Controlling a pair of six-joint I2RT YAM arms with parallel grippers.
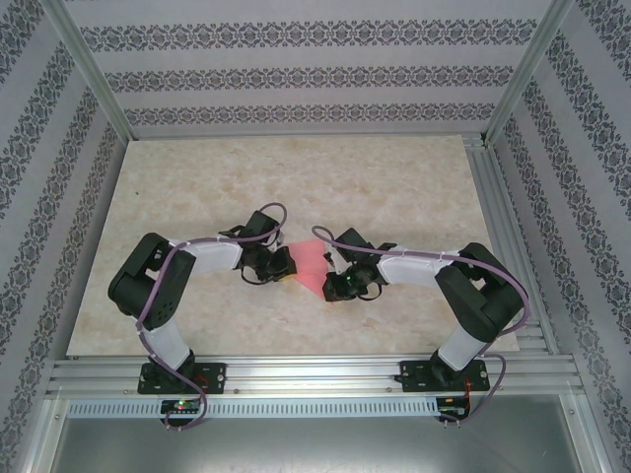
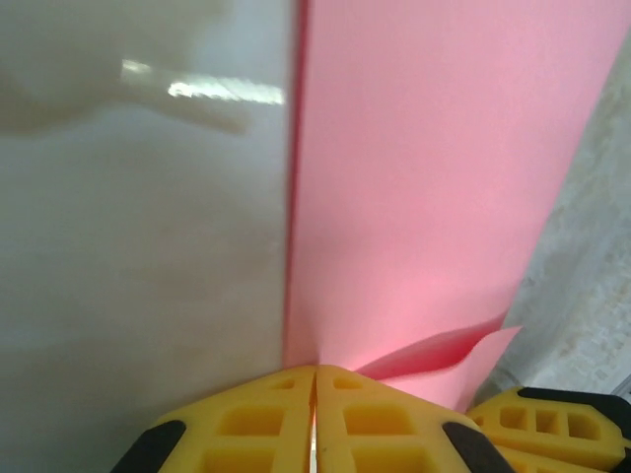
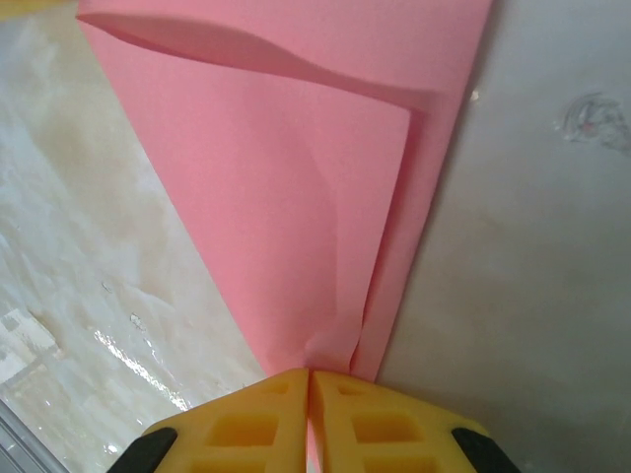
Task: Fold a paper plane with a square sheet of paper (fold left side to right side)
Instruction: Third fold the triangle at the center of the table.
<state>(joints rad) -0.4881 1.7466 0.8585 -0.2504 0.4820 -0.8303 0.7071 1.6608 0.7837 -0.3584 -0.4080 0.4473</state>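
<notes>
The pinkish-red sheet of paper [image 1: 310,264] lies folded into a pointed shape at the middle of the table, between my two grippers. My left gripper [image 1: 288,264] is at its left side. In the left wrist view the yellow jaws [image 2: 315,370] are shut on the paper's [image 2: 424,197] edge, and a loose flap curls up at the lower right. My right gripper [image 1: 328,282] is at the paper's near right. In the right wrist view its jaws [image 3: 312,372] are shut on the narrow tip of the paper [image 3: 296,197]. The right gripper's yellow fingers [image 2: 552,426] show beside the flap.
The beige marble-look table top [image 1: 394,187] spreads out behind and beside the paper. An aluminium rail [image 1: 315,374] carries both arm bases at the near edge. Frame posts and patterned walls [image 1: 296,79] close in the sides and back.
</notes>
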